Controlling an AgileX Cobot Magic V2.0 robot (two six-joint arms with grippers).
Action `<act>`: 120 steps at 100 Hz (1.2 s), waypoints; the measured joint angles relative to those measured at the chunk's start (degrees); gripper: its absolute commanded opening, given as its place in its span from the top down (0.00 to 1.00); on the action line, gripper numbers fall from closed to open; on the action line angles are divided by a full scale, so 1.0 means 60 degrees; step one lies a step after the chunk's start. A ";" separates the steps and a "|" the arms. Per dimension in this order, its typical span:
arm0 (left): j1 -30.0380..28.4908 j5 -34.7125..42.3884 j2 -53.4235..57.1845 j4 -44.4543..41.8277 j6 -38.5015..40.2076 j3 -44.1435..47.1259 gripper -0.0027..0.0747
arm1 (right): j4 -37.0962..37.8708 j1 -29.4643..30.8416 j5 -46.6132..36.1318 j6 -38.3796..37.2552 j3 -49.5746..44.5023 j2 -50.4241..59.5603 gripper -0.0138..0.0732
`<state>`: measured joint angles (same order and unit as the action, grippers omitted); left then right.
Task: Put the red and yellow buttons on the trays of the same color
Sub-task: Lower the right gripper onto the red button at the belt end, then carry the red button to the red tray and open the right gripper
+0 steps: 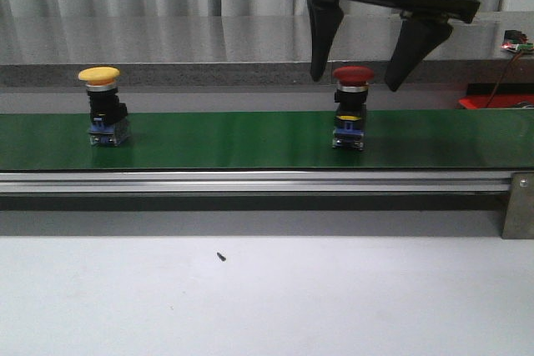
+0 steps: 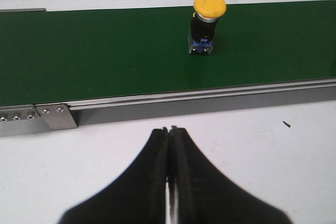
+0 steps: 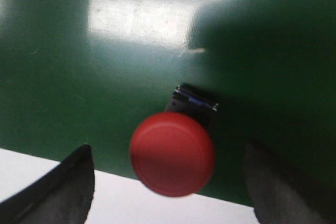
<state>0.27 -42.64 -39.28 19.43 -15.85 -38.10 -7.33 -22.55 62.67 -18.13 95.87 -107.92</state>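
— Where did the 2 buttons stand?

— Both upright on the green belt (image 1: 234, 141): the yellow button (image 1: 103, 106) toward its left end, the red button (image 1: 351, 107) right of the middle.

— And your grippers?

— My right gripper (image 1: 355, 79) hung spread wide, straddling the red cap, likely for a grasp. My left gripper (image 2: 170, 145) sat pinched together, empty, short of the belt's near rail.

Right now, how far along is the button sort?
Nothing placed yet: the yellow button and red button both stand on the green belt, no trays in view. In hand: the right gripper is open, straddling the red cap. The left gripper is shut, idle. Both placements remain.
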 measured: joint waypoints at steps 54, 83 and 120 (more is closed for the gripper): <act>0.0000 0.0000 0.0000 0.0000 0.0018 0.0000 0.99 | 0.0377 0.0329 -0.0037 0.0545 0.0000 0.0014 0.62; 0.0021 0.0000 0.0000 0.0000 0.0018 0.0000 0.99 | 0.0382 0.2563 0.0328 0.3022 0.0041 0.0765 0.62; 0.0021 0.0000 0.0000 0.0000 0.0018 0.0000 0.99 | 0.0310 0.5142 0.0308 0.5129 0.0041 0.0765 0.62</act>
<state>0.39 -42.64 -39.28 19.43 -15.74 -38.10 -5.47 8.30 64.52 12.65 96.12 -103.33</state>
